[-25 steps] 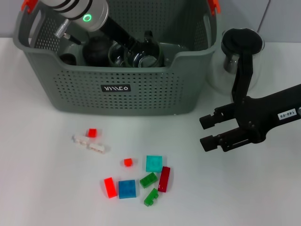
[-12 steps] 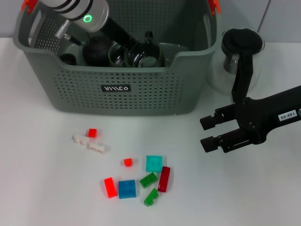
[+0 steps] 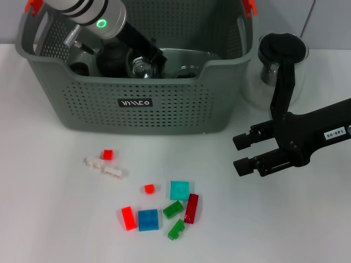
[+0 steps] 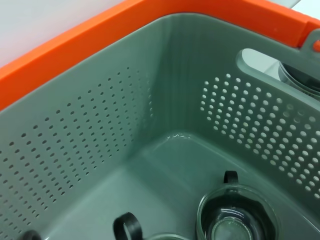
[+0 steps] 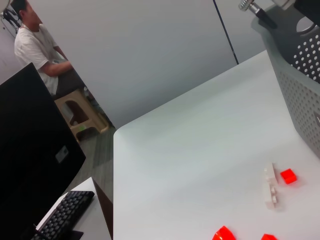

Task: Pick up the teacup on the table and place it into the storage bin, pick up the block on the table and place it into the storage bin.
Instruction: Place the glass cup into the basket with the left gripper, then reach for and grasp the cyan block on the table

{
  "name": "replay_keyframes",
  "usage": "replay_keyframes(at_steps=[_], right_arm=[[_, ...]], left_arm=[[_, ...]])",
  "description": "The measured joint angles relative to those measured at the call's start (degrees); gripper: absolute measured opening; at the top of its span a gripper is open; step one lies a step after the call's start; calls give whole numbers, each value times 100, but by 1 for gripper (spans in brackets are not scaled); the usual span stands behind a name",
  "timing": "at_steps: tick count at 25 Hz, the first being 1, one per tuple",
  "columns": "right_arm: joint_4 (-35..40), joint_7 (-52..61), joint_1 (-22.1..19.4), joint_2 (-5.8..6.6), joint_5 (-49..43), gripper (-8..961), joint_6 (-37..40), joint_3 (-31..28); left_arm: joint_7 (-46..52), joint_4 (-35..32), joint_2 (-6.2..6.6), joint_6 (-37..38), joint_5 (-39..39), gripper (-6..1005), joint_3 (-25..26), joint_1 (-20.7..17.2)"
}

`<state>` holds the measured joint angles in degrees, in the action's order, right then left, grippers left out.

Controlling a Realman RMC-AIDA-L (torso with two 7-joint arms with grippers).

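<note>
The left gripper [image 3: 143, 60] reaches down inside the storage bin [image 3: 137, 109], its silver arm coming in over the bin's left rim; whether its fingers are spread or closed cannot be told, since they are hidden low among the glassware. Right at its tip sits a clear glass teacup [image 3: 141, 68], with a second teacup [image 3: 189, 70] further toward the bin's right wall. The left wrist view looks into the same bin: a teacup [image 4: 235, 217] with a small black handle stands on the grey floor near the perforated wall, and another black handle loop [image 4: 126, 227] shows beside it. An orange clip [image 3: 249, 6] marks the bin's far right rim.

The right gripper [image 3: 244, 154] hovers over the table [image 3: 49, 219] near its right edge, in front of the bin's right corner, with its two black fingers [image 3: 253, 164] apart and nothing between them. Behind its arm, by the bin's right wall, stands a glass teapot [image 3: 279, 60] with a black lid.

On the table in front of the bin lie loose blocks: a small red block [image 3: 107, 154] beside two white blocks [image 3: 104, 166], a tiny red one [image 3: 149, 189], then a cluster of a teal block [image 3: 179, 190], a blue block [image 3: 148, 219], a red block [image 3: 128, 218], a dark red block [image 3: 191, 208] and two green blocks [image 3: 173, 209].
</note>
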<state>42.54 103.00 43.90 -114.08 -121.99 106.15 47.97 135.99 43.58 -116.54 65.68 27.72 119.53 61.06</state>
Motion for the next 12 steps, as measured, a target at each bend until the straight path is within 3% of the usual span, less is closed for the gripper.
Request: replay_keyframes(at_steps=[6,12], right_arm=[[16,-8,-16,2,11,765,13,-28],[37,-73,-23,44,44,765,67,-152]], left_arm=[[83,346,1,122,-4,324,66,-43],[437,1483,13,511,-3,419,82,-316]])
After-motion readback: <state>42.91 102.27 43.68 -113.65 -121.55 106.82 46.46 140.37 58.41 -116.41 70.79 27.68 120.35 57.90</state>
